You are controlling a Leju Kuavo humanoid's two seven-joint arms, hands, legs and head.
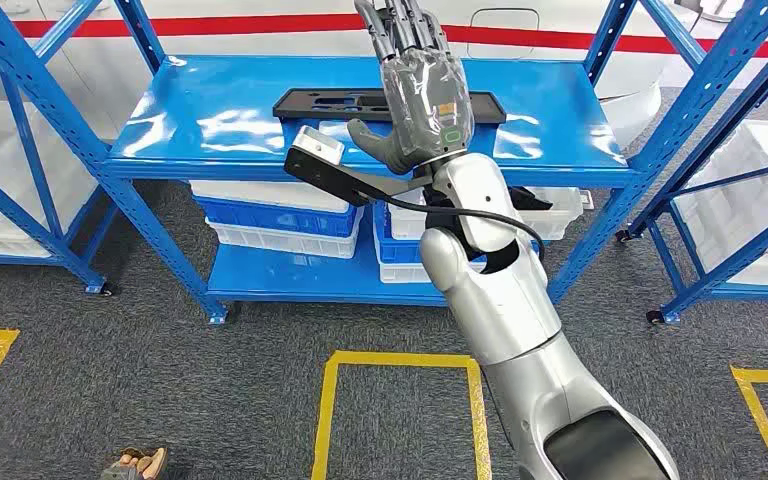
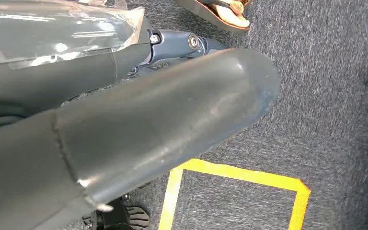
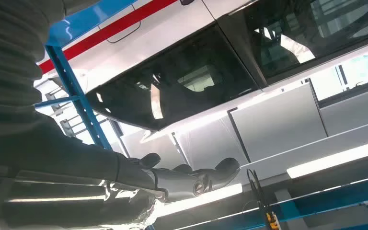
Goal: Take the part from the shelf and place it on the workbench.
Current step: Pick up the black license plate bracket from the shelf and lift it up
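Note:
A long flat black part point(image 1: 332, 102) with cut-outs lies on the top board of the blue shelf point(image 1: 210, 125). My right hand point(image 1: 422, 95) is raised in front of it, fingers stretched upward and apart, holding nothing; it covers the part's middle. In the right wrist view the right hand's fingers point(image 3: 191, 178) reach out straight against a white wall with dark windows. My left hand point(image 2: 124, 120) hangs over the grey carpet, its thick thumb and a dark finger extended with nothing in them.
White and blue crates point(image 1: 280, 220) fill the shelf's lower level. More blue racks stand at the left point(image 1: 20, 120) and right point(image 1: 730, 180). Yellow tape squares point(image 1: 400, 362) mark the carpet. A person's sandalled foot point(image 1: 136, 465) stands near my left side.

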